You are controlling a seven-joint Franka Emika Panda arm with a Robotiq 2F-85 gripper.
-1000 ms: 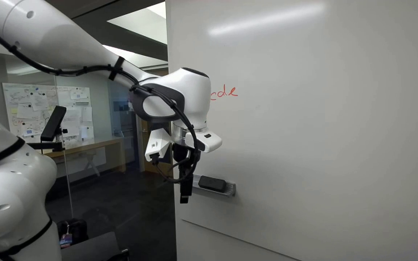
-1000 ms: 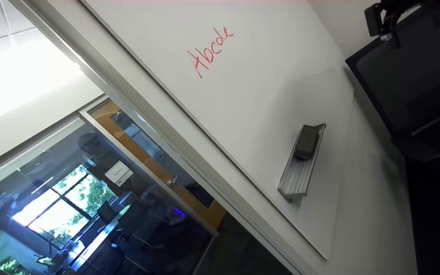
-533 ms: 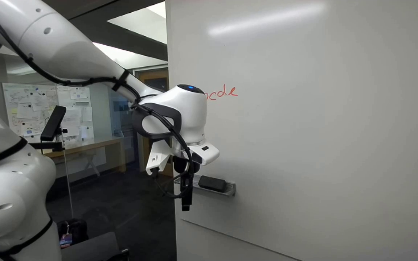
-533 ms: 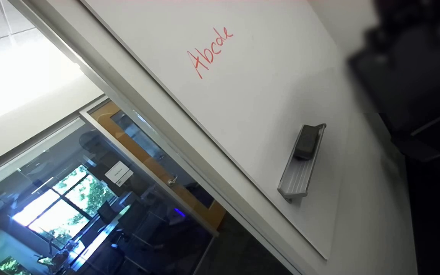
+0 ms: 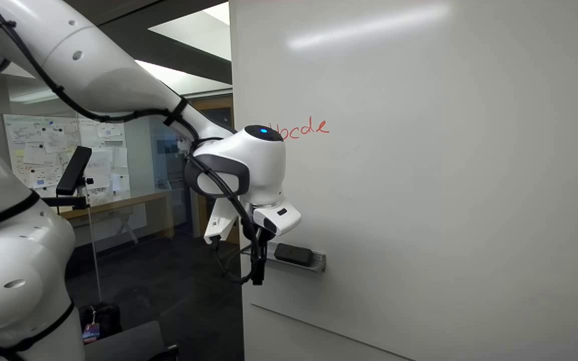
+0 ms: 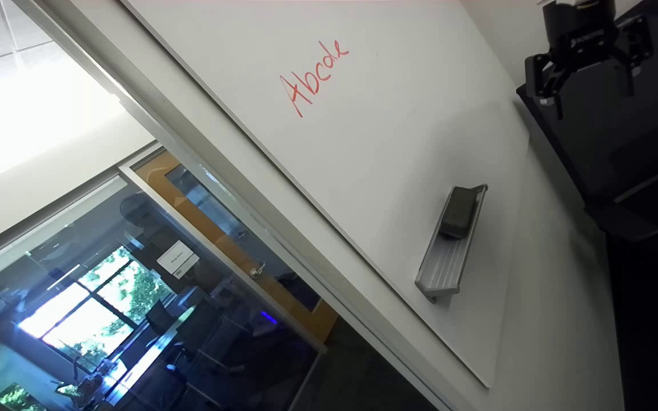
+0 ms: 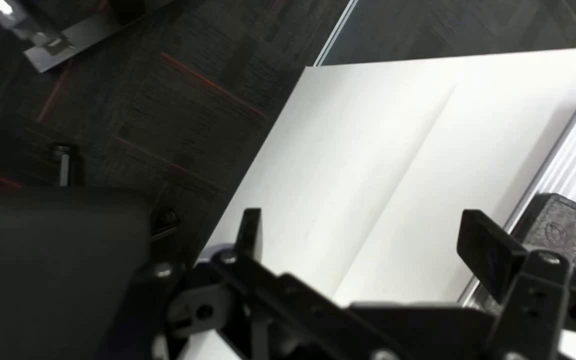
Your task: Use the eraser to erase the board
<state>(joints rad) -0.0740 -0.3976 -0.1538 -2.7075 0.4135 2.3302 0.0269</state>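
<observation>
The black eraser (image 5: 293, 254) (image 6: 459, 212) lies on the small grey ledge of the white board (image 5: 419, 200) (image 6: 386, 154) in both exterior views. Red letters reading "Abcde" (image 6: 313, 79) are on the board above it. My gripper (image 7: 361, 225) stands open in the wrist view, fingers wide apart with only board surface seen between them. There, the eraser (image 7: 565, 227) sits beyond the right-hand finger, which partly covers it. In an exterior view the gripper (image 6: 594, 100) hangs at the upper right, empty and apart from the eraser.
The grey ledge (image 6: 443, 268) sticks out from the board. A seam (image 5: 329, 331) crosses the board below it. A dark chair back (image 6: 620, 114) stands behind the gripper. A black bracket on a thin stand (image 5: 74, 170) is near the arm.
My hand has come down alongside the board and turned somewhat, so more red letters show above it and both fingers now appear in an exterior view. The eraser has not moved.
</observation>
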